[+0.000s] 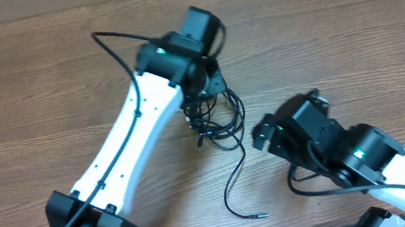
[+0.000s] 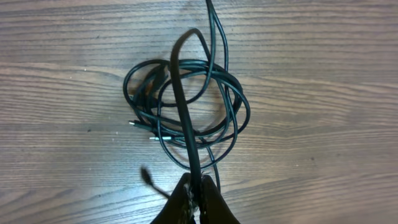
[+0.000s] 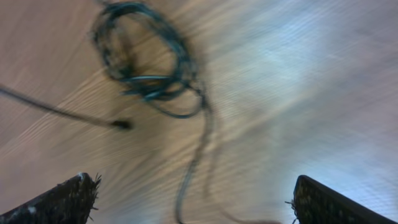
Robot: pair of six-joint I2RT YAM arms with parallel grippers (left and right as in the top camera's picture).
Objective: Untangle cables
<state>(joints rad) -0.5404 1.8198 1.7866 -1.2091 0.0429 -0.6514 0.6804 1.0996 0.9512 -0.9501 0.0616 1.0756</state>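
Caught mid-job: my left gripper point(image 2: 199, 198) is pinched shut on one black strand point(image 2: 179, 87), which runs from its jaws straight across the knotted cable bundle point(image 2: 186, 106) lying on the wooden table point(image 1: 353, 20) directly ahead. My right gripper point(image 3: 193, 180) hangs just to the knot's right, jaws spread wide and holding nothing. A loose tail point(image 1: 227, 199) trails from the knot back toward the arm bases, nearer the right arm, which I judge better placed to take it.

Brown wood-grain table point(image 1: 13, 80)
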